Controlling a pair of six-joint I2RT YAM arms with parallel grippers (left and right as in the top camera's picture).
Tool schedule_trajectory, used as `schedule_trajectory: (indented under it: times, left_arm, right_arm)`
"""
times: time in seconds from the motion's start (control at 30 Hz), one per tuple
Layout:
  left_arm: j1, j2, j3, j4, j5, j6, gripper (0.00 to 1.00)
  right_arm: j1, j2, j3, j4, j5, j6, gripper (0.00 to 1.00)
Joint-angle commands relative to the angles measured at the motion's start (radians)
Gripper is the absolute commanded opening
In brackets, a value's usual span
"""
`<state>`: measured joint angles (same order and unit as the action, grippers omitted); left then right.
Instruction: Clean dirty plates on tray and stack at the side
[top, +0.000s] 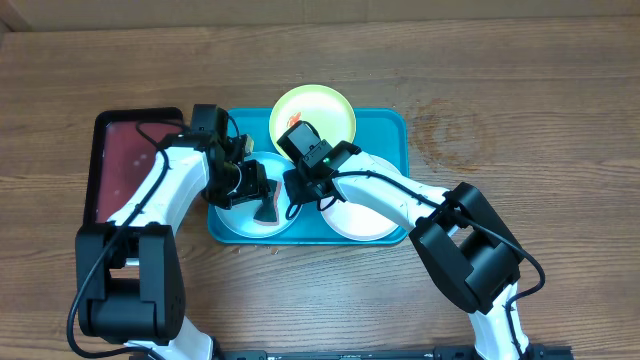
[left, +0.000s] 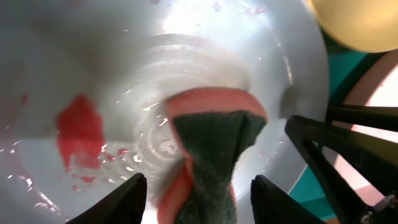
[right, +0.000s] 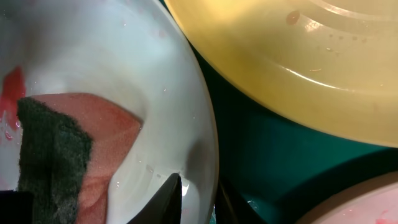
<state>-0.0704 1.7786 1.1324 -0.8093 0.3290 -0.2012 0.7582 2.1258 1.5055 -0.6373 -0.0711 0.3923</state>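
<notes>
The turquoise tray (top: 392, 130) holds three plates: yellow-green (top: 313, 110) at the back, light blue (top: 238, 222) front left, white (top: 365, 222) front right. My left gripper (top: 256, 192) is part open over a pink sponge with a dark green pad (left: 214, 143), which lies on the wet light blue plate (left: 124, 62). A red smear (left: 79, 127) lies left of the sponge. My right gripper (right: 199, 196) is shut on the light blue plate's rim (right: 186, 93), one finger inside and one outside. The yellow-green plate (right: 298, 56) lies just beyond.
A smaller dark red tray (top: 130, 160) lies left of the turquoise tray, under my left arm. Bare wooden table (top: 520, 120) surrounds both trays. The two grippers are close together over the light blue plate.
</notes>
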Motion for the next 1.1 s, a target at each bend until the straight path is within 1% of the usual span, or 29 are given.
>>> schedule_trajectory:
  times: [0.0, 0.17, 0.27, 0.33, 0.37, 0.53, 0.63, 0.73, 0.77, 0.8, 0.83, 0.87, 1.07]
  left_arm:
    - [-0.036, 0.0, -0.017, 0.026, -0.01, 0.021, 0.56]
    - [-0.069, 0.0, -0.051, 0.062, -0.045, -0.006, 0.55]
    - [-0.068, 0.0, -0.051, 0.056, -0.084, -0.016, 0.5]
    - [-0.067, 0.0, -0.052, 0.054, -0.119, -0.017, 0.42]
    - [-0.067, 0.0, -0.053, 0.054, -0.138, -0.017, 0.4]
    - [-0.068, 0.0, -0.084, 0.076, -0.155, -0.051, 0.4]
    - [-0.068, 0.0, -0.108, 0.107, -0.124, -0.059, 0.42]
    - [-0.068, 0.0, -0.111, 0.114, -0.142, -0.058, 0.27]
    - [-0.068, 0.0, -0.111, 0.116, -0.164, -0.058, 0.22]
    - [-0.066, 0.0, -0.111, 0.116, -0.192, -0.058, 0.13]
    - [-0.066, 0.0, -0.111, 0.114, -0.226, -0.058, 0.07]
    - [-0.066, 0.0, -0.11, 0.109, -0.269, -0.057, 0.04]
    - [-0.061, 0.0, -0.11, 0.084, -0.603, -0.063, 0.04]
  right_arm:
    - [-0.001, 0.013, 0.019, 0.004, -0.001, 0.005, 0.2]
    - [-0.001, 0.013, 0.019, 0.001, -0.001, 0.005, 0.19]
    - [-0.001, 0.013, 0.019, 0.001, -0.001, 0.005, 0.18]
    - [-0.001, 0.013, 0.019, 0.001, -0.001, 0.005, 0.18]
    - [-0.002, 0.013, 0.019, 0.001, -0.001, 0.005, 0.17]
    - [-0.002, 0.013, 0.019, 0.002, -0.001, 0.005, 0.17]
    - [-0.002, 0.013, 0.019, 0.001, -0.001, 0.005, 0.17]
    - [-0.002, 0.013, 0.02, 0.001, -0.001, 0.005, 0.17]
    - [-0.002, 0.013, 0.02, 0.001, -0.001, 0.005, 0.17]
    - [-0.002, 0.013, 0.02, 0.001, -0.001, 0.004, 0.17]
    - [-0.002, 0.013, 0.02, 0.001, 0.0, 0.004, 0.17]
    - [-0.002, 0.013, 0.02, 0.001, 0.0, 0.004, 0.17]
    - [-0.002, 0.013, 0.02, 0.001, 0.0, 0.004, 0.17]
